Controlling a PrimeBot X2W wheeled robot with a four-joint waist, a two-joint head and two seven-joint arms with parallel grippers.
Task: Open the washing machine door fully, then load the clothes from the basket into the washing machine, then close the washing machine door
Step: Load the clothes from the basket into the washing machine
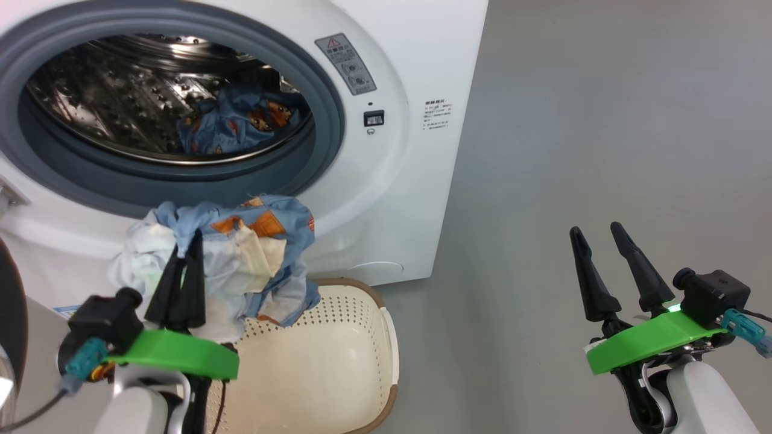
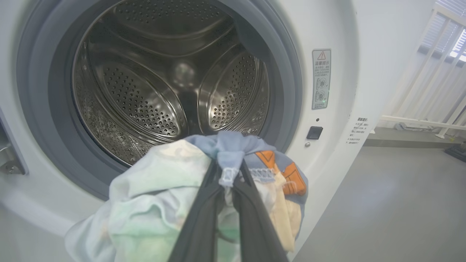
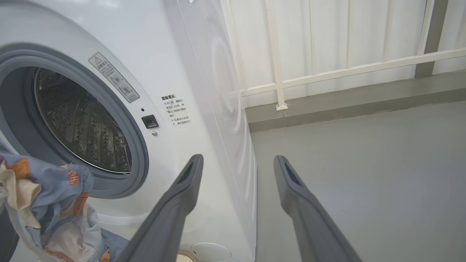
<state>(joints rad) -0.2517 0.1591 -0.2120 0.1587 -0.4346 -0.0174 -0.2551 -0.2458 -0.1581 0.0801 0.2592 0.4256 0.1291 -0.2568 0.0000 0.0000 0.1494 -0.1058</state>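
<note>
The left claw is pinched shut on a bundle of clothes, above the basket and just below the washer's mouth. Trailing folds could catch the grey seal and drop outside the drum. The right claw stands wide, empty.

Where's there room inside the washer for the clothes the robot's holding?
The left half of the drum is bare steel, bordered by the grey gasket and the blue garment lying at the right, where it's crowded. The basket under the held clothes looks bare, and so does the grey floor right of the washing machine.
</note>
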